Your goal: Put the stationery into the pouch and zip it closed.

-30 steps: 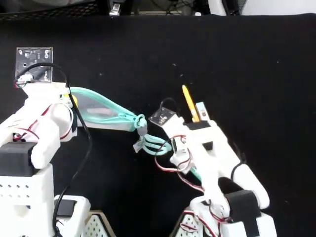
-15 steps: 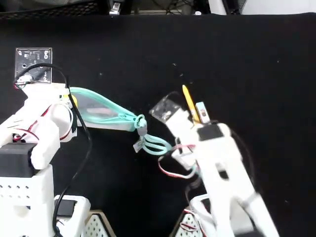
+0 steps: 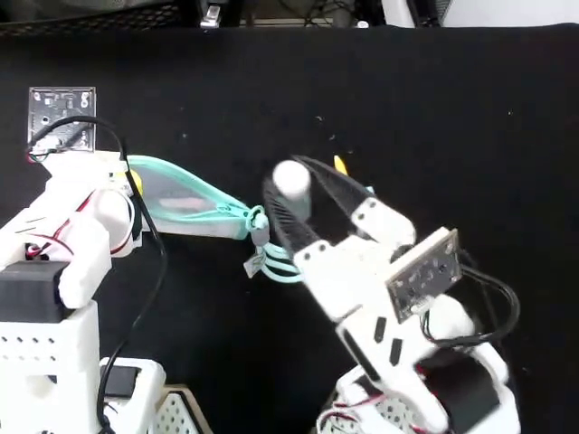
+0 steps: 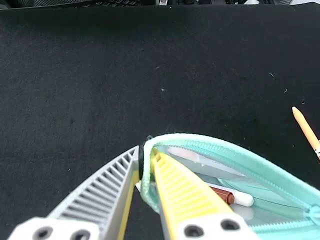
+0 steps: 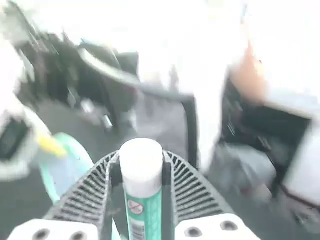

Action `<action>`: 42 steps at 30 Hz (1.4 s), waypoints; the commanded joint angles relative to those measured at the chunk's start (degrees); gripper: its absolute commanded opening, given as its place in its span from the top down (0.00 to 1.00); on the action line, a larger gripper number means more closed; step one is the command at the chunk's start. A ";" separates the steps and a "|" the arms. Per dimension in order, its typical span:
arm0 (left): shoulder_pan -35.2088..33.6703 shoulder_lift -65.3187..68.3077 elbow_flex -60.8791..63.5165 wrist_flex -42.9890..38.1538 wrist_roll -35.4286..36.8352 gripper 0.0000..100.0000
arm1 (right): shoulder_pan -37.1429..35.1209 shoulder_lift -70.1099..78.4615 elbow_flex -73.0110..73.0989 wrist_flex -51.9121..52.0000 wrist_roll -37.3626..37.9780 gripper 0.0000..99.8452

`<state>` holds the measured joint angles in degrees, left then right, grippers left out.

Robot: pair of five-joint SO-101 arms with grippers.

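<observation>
While your right gripper point(image 3: 303, 192) clamps the glue stick point(image 5: 141, 172) aloft above the table, carry it over the pouch point(image 3: 176, 206) mouth, tip it cap-first and let go low. Your left gripper point(image 4: 145, 155) pinches the mint zipper rim point(image 4: 200, 142), propping the soft, see-through pouch open. A pen point(image 4: 231, 196) lies inside. Smooth round tube against ribbed fingers, so mind a slip. The yellow pencil point(image 4: 306, 129) lies on the black cloth point(image 3: 452, 108).

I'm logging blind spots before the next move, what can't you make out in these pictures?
1. The pencil: high view, the right arm covers all but its tip.
2. What lies in the pouch: left wrist view, the left gripper hides part.
3. The room behind the glue stick: right wrist view, blurred.
</observation>
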<state>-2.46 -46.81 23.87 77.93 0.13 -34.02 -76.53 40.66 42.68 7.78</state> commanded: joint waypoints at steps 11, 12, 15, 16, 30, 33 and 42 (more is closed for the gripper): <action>0.40 2.46 5.76 0.62 -0.18 0.97 | -13.27 16.22 -3.03 -21.27 -1.32 0.99; 0.22 2.46 5.76 0.70 -0.18 0.97 | -13.63 16.66 -3.03 -21.27 -1.23 0.99; 0.13 2.46 5.76 0.70 -0.18 0.97 | -13.63 17.19 -2.86 -21.01 -1.32 0.99; 0.13 2.46 5.76 0.70 -0.18 0.97 | -13.63 17.19 -2.59 -20.75 -1.41 0.99; -4.26 2.37 6.81 0.35 -0.26 0.97 | -12.66 17.54 2.86 -19.08 -1.14 0.99; -4.18 2.37 6.81 0.35 -0.26 0.97 | -11.43 17.63 4.53 -19.16 -1.41 0.99; -4.09 2.37 6.81 0.35 -0.26 0.97 | -9.32 17.63 11.30 -28.66 -1.41 0.99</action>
<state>-5.89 -46.81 24.57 77.76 0.13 -44.84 -59.91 50.77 15.78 6.55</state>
